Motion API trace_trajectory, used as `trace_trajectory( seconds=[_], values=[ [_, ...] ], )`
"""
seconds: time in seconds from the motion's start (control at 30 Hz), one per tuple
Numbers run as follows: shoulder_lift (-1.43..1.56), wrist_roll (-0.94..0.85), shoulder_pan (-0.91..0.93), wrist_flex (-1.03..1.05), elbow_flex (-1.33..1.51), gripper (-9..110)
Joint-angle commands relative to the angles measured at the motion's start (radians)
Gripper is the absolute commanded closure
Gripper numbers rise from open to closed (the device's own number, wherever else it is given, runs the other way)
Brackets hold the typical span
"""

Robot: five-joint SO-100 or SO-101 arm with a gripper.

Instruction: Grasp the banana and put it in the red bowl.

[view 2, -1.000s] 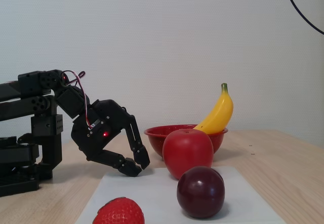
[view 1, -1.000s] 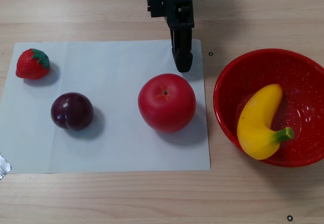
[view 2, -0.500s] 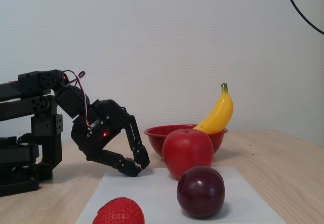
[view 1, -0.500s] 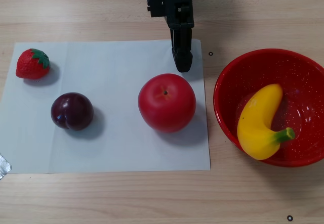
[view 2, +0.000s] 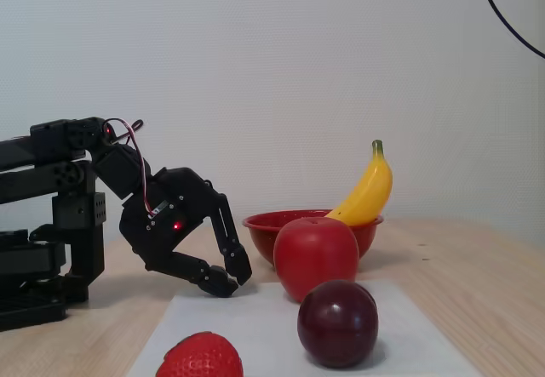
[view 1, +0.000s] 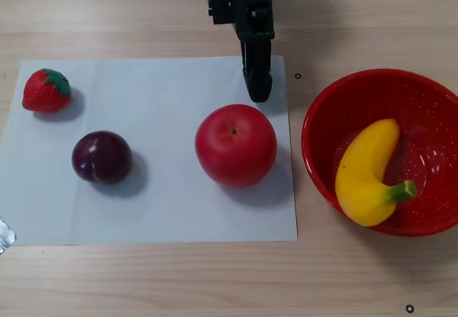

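banana home — job looks done

pincer low over the paper's edge, tips pressed together, holding nothing. beside it the apple — farther out, the banana lies inside the red bowl. nothing left, apparently.

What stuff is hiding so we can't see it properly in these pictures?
- Strawberry: its bottom is cut off by the lower edge of the fixed view.
- Red bowl: its right side runs past the edge of the other view; in the fixed view the apple covers its middle.
- Banana: in the fixed view its lower end is hidden inside the bowl.
- Claw: the arm behind it is cut off by the top edge of the other view.
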Motion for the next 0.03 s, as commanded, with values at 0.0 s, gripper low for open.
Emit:
trace_trajectory(
  seconds=[0.0],
  values=[
    [0.002, -0.008, -0.006, 0.018, 0.003, 101]
  ],
)
